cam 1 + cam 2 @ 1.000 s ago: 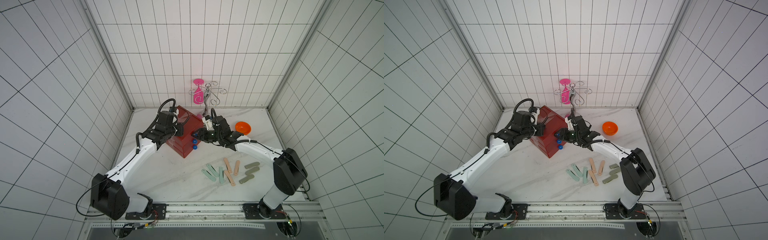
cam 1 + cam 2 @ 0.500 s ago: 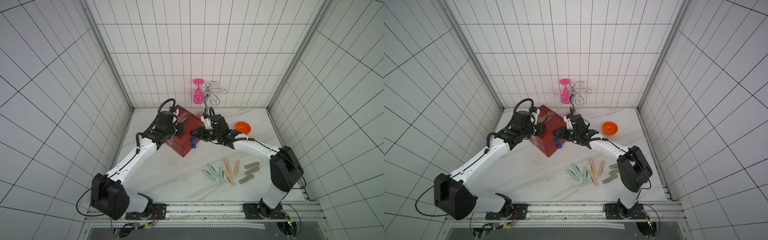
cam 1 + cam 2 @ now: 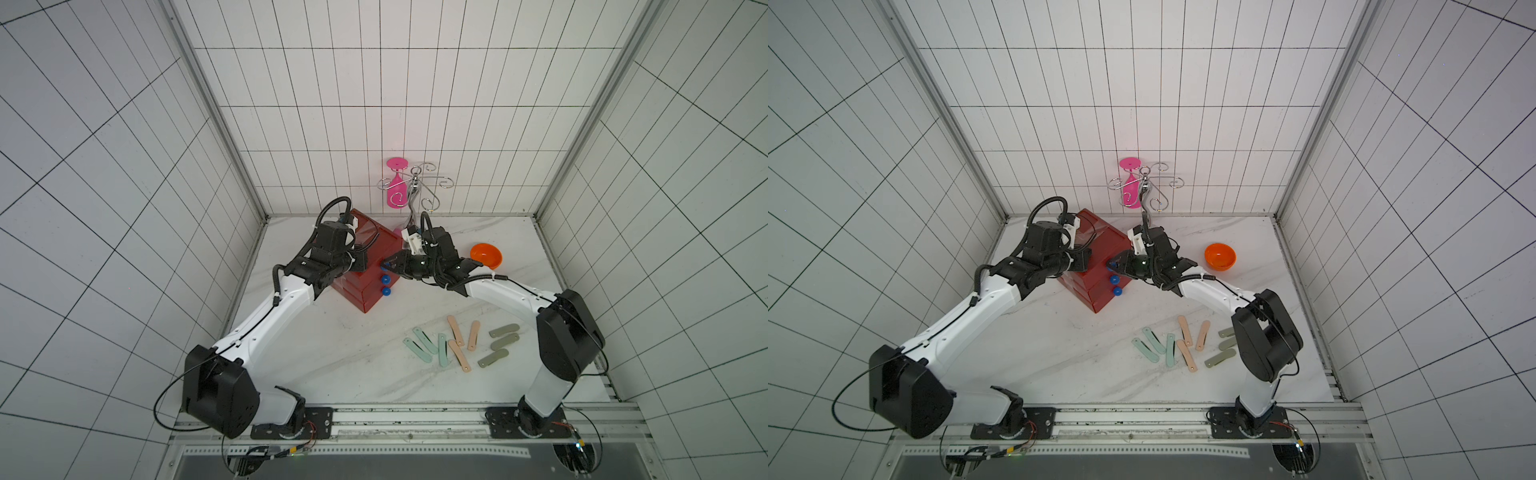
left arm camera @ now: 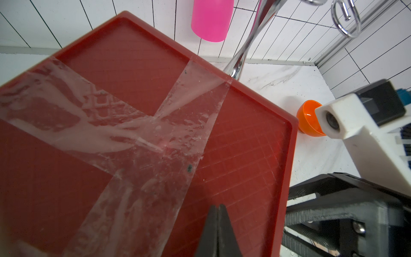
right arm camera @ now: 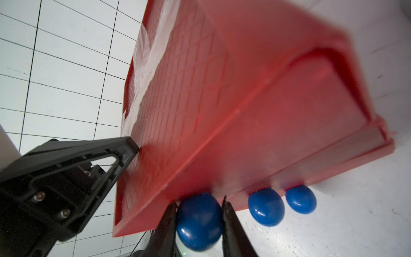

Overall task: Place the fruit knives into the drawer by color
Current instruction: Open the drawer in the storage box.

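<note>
Right gripper [image 5: 199, 203] clamping top blue knob [image 5: 199, 224], left gripper [image 4: 218, 207] closed atop drawer [image 4: 133, 89]

An orange bowl [image 3: 486, 255] sits upright on the white marbled bench [image 3: 332, 353], toward the back wall. At the back edge stands a chrome wire rack [image 3: 414, 187] with curled arms. A pink goblet [image 3: 395, 189] hangs upside down from one of them. White tiled walls [image 3: 374, 83] close in three sides.
</note>
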Robot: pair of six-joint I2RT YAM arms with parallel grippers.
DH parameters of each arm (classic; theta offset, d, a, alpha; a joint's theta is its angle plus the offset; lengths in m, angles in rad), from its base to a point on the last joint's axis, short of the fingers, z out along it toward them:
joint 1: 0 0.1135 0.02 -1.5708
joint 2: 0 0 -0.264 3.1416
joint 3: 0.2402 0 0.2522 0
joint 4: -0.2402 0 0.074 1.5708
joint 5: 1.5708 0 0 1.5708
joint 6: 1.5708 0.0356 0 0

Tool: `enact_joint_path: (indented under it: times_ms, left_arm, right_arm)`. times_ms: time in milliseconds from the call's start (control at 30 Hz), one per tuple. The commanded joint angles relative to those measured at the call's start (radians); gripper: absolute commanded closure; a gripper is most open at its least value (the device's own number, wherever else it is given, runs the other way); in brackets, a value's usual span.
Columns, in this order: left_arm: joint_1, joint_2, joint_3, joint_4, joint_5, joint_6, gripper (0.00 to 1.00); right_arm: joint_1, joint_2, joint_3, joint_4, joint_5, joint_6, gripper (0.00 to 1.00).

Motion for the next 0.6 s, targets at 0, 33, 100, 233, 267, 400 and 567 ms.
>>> enact_joint_path:
  times_ms: [0, 33, 100, 233, 267, 400, 567]
  left_arm:
    - [0.001, 0.031, -0.015, -0.091, 0.012, 0.007, 1.0]
    - [0.002, 0.031, -0.015, -0.093, 0.012, 0.008, 1.0]
    - [0.002, 0.032, -0.015, -0.093, 0.012, 0.008, 1.0]
    - [0.002, 0.032, -0.015, -0.094, 0.009, 0.008, 1.0]
    - [0.002, 0.031, -0.015, -0.094, 0.009, 0.008, 1.0]
    - [0.002, 0.029, -0.015, -0.096, 0.004, 0.008, 1.0]
    - [0.002, 0.026, -0.015, -0.096, -0.003, 0.007, 1.0]
  right_arm:
    - [-0.01, 0.013, 0.086, 0.065, -0.001, 0.029, 0.81]
    - [-0.013, 0.01, 0.083, 0.064, 0.0, 0.028, 0.83]
    - [-0.016, -0.001, 0.072, 0.061, 0.003, 0.031, 0.87]
    - [-0.021, -0.046, 0.032, 0.041, 0.023, 0.022, 0.92]
    - [-0.022, -0.059, 0.02, 0.034, 0.027, 0.016, 0.92]
    - [-0.028, -0.119, -0.036, -0.013, 0.046, 0.005, 0.95]
    - [-0.042, -0.191, -0.1, -0.079, 0.059, -0.04, 0.95]
